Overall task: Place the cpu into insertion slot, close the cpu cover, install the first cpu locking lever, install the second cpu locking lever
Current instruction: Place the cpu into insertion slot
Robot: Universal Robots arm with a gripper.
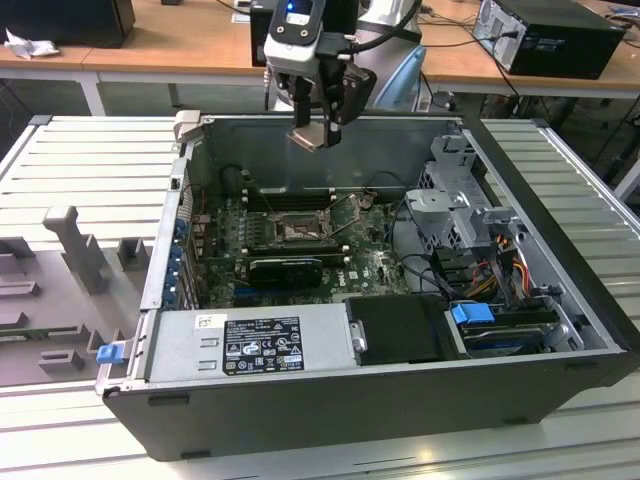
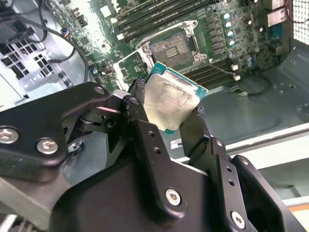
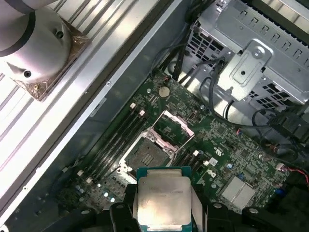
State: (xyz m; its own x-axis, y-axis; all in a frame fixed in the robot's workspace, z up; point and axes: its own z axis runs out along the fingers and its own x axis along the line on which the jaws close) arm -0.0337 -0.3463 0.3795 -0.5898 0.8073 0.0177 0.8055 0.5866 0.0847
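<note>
Pinching cpu (image 2: 171, 104), jaws hover; first wrist view shows cpu cover (image 3: 182, 126) flipped open.

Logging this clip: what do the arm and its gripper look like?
The gripper is matte black: angular linkage plates and flat fingers fastened with silver screws. In the exterior view the arm ends in a white-grey wrist block with a blue light.

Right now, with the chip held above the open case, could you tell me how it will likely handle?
The chip looks thin, flat and rigid, so it is probably light and unbending. Its smooth metal top suggests it may slip, as the gripper seems to pinch only its edges. Being flat and square, it should not roll.
</note>
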